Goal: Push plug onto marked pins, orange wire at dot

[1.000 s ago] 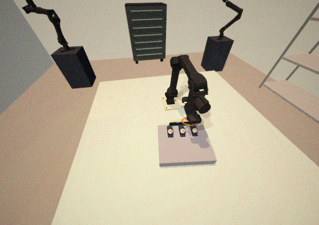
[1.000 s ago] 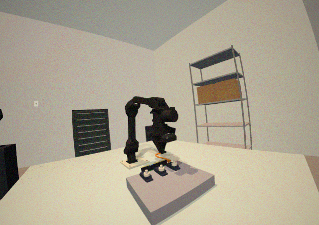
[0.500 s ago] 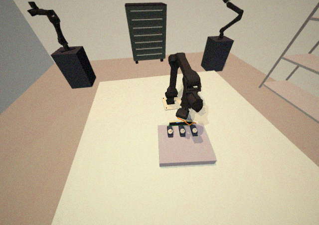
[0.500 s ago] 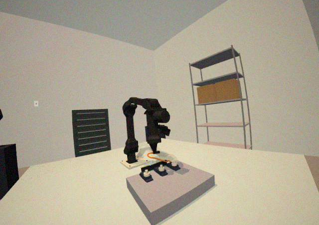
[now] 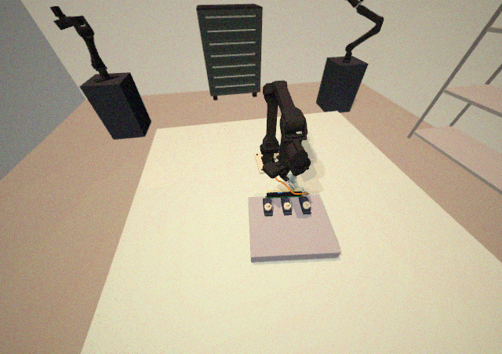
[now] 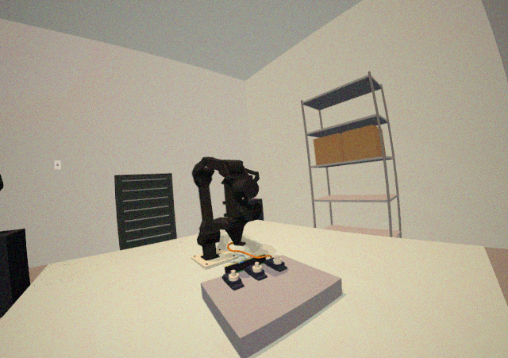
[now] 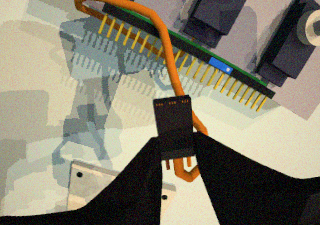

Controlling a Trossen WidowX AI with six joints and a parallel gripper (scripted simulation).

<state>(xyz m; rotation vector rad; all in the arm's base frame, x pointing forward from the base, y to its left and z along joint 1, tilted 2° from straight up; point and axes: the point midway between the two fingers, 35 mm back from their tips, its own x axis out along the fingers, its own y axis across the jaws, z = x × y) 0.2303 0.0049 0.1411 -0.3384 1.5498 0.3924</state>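
The plug (image 7: 174,127) is black, its lead (image 5: 287,185) (image 6: 250,252) (image 7: 167,40) orange; the pins (image 7: 197,75) are yellow in a stripy row, with a blue band (image 7: 220,65) and a white dot (image 7: 228,69); the holder (image 5: 292,232) (image 6: 271,301) is dusty pinky-purple, the bench (image 5: 194,285) (image 6: 390,288) creamy

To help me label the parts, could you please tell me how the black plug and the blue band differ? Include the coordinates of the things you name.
The black rectangular plug (image 7: 173,127) is gripped between the fingers; the small blue band (image 7: 220,65) sits on the pin strip. The plug looks plain-sided; the band carries a pale dot.
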